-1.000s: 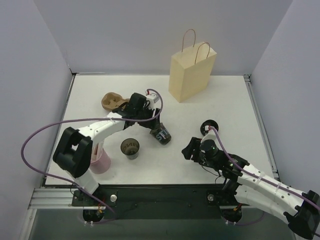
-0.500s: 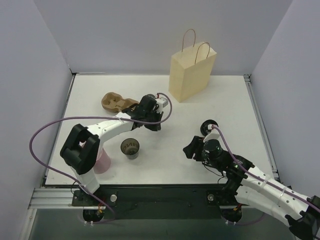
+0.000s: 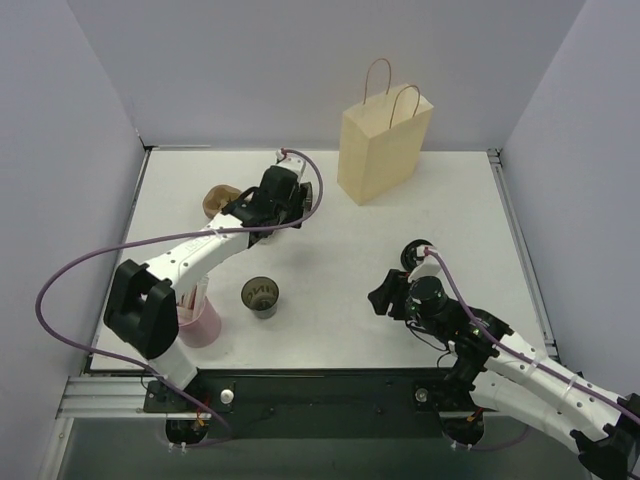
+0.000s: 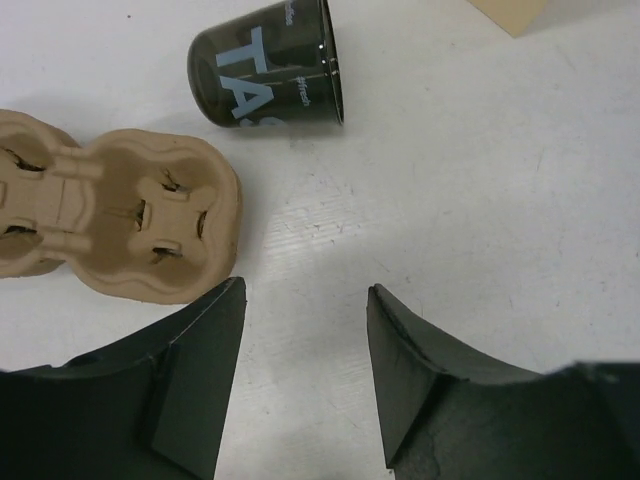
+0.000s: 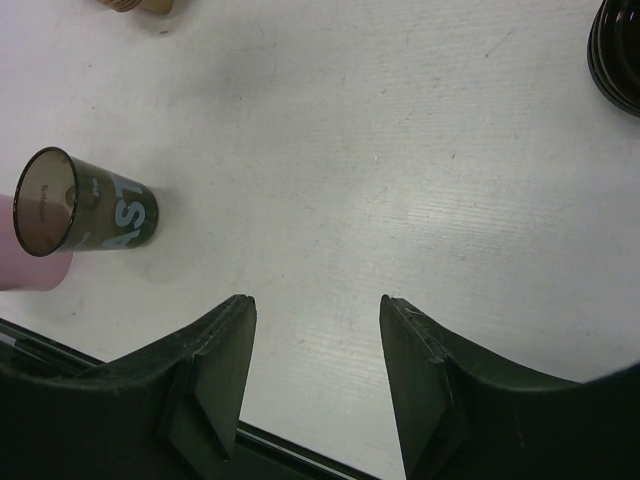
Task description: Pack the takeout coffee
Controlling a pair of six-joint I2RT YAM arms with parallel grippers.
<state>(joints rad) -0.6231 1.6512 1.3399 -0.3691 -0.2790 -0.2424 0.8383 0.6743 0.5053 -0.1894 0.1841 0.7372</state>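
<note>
Barely begun: 1 cup (image 4: 265, 65) lies tipped beside the tray (image 4: 110, 225), 12 o'clock from the left gripper (image 4: 305, 290), wide and empty; right gripper (image 5: 318, 302) likewise.

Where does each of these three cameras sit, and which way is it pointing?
Top external: fixed above and behind the arms, looking down on the table; both arms show, bases at the bottom.
Left wrist: on the left arm, facing down at the pulp tray and tipped black cup; left jaws show, open.
Right wrist: on the right arm, facing the open black cup and pink cup; right jaws show, open.
Shared: top and right wrist both see the open black cup; top and left wrist, the pulp tray.
</note>
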